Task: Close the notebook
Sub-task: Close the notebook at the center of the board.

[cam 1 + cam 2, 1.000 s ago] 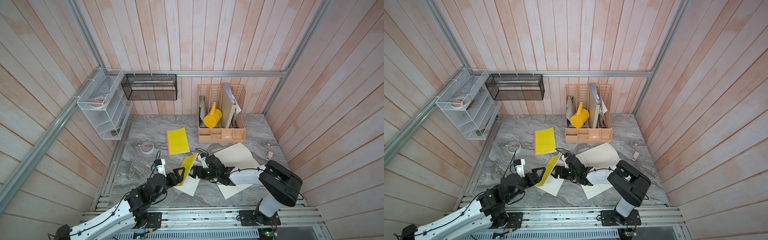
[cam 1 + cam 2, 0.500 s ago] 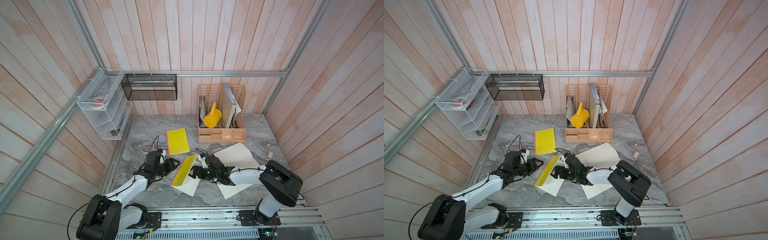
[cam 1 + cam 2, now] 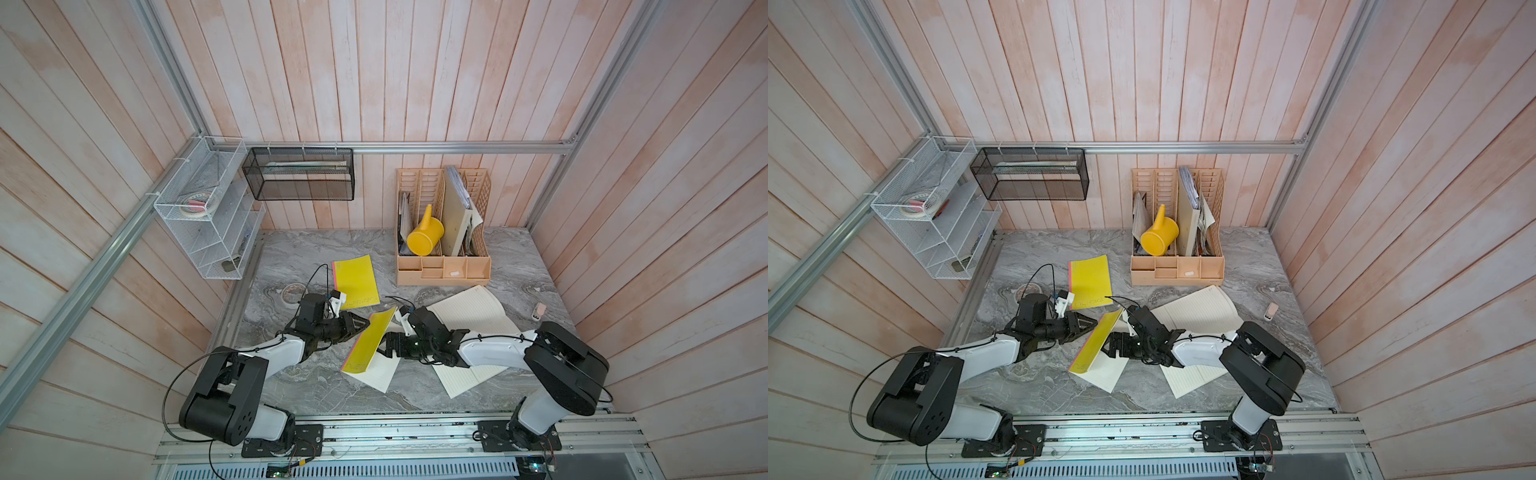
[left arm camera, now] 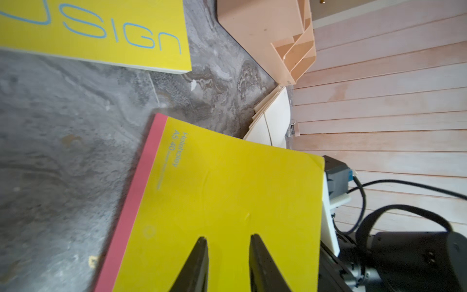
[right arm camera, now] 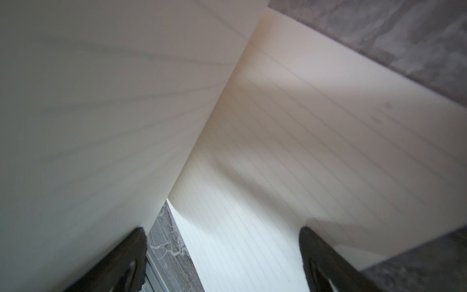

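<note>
Left gripper (image 4: 228, 237) had swung in against the yellow-covered, pink-spined paper notebook (image 3: 370, 340), which stood half-raised on the grey marble table (image 3: 316, 386). Its jaws were narrowed and empty. Right gripper (image 5: 222, 230) gaped wide beneath that cover, holding nothing. Closing looked midway; next, the cover needed tipping onto its pages.

You're looking at pale pink plank walls (image 3: 415, 83) round a grey marble tabletop (image 3: 299, 253), with a white wire shelf (image 3: 208, 232) at centre left and a black mesh basket (image 3: 299, 187) beside it.
</note>
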Controlling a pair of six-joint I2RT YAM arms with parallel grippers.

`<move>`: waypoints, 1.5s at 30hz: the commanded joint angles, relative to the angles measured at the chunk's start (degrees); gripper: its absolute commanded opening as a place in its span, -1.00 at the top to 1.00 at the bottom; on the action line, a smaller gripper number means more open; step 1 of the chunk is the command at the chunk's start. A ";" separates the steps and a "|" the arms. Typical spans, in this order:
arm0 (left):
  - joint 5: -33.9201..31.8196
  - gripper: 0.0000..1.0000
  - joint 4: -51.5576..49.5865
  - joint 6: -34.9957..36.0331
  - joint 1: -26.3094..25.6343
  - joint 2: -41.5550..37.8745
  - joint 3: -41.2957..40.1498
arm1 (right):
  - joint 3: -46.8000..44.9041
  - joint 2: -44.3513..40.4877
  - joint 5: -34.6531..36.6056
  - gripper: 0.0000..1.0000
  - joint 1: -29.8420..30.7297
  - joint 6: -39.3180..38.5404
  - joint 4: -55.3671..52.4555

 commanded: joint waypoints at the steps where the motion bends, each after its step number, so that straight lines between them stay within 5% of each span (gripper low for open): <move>1: 4.71 0.39 6.52 -1.40 0.32 1.99 -0.32 | 2.01 -1.68 1.34 -0.91 -0.27 -1.76 -4.10; 23: 4.87 0.39 7.92 -0.31 -2.64 9.88 -1.09 | 5.41 -6.65 1.93 -0.91 -1.85 -4.72 -10.06; 33: -4.83 0.39 -2.76 3.99 -8.00 13.71 3.86 | 7.56 -11.53 3.07 -0.91 -1.77 -4.59 -12.48; 45: -10.31 0.38 -8.55 4.73 -8.15 14.19 5.68 | 4.55 -8.82 0.73 -0.91 1.34 0.18 -4.63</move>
